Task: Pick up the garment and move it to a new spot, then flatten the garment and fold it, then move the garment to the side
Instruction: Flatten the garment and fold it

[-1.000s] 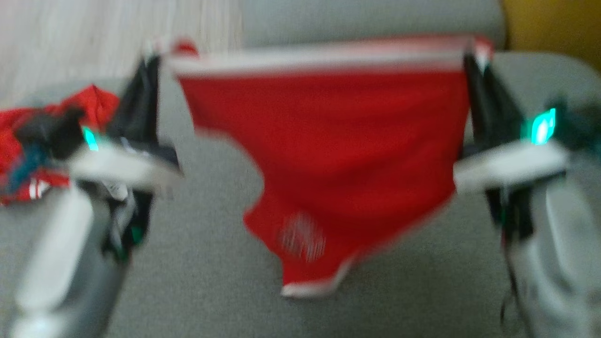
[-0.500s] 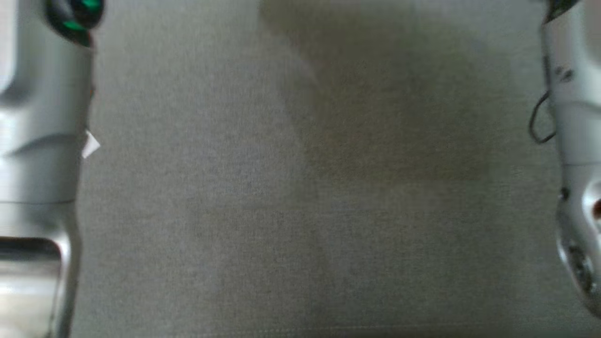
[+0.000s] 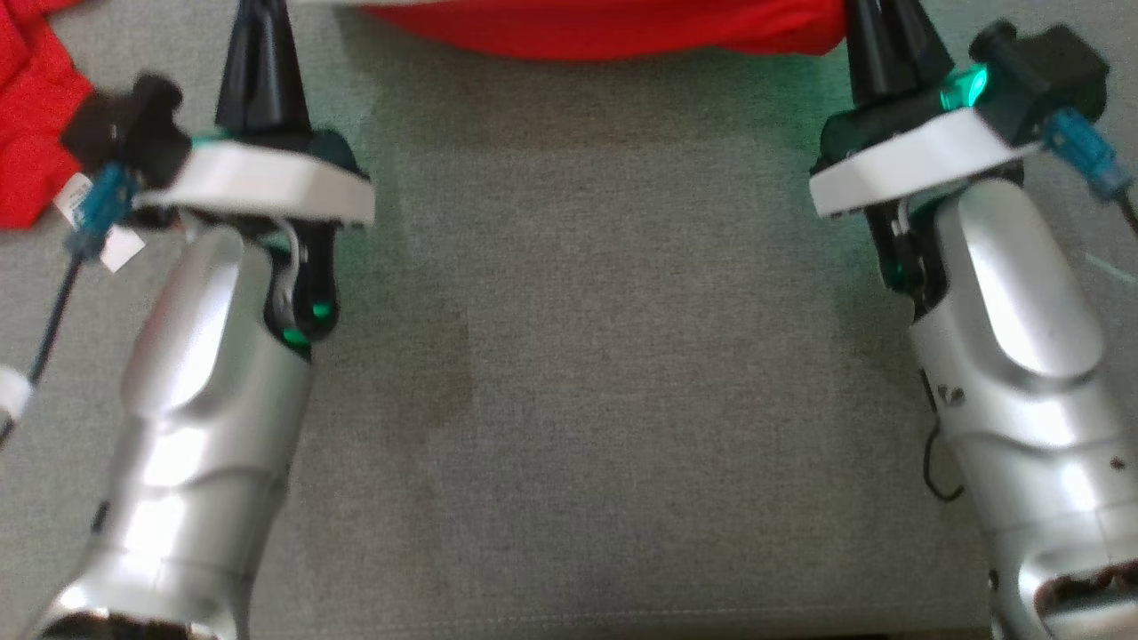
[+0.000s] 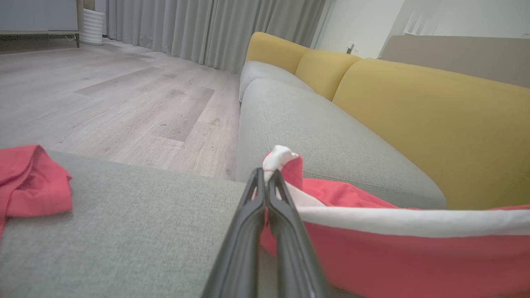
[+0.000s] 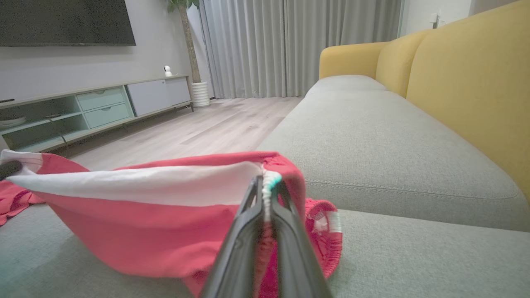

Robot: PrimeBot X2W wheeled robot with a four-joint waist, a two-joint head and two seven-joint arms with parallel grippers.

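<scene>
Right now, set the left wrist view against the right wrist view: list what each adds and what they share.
Left wrist view: a close look at the left gripper, jaws shut on one end of the white side stripe of the red garment. Right wrist view: the right gripper, jaws shut on the other end, plus a television, a low cabinet and a plant. Shared: the garment stretched between the grippers over the grey cushion, the yellow sofa back, grey curtains and wooden floor.
</scene>
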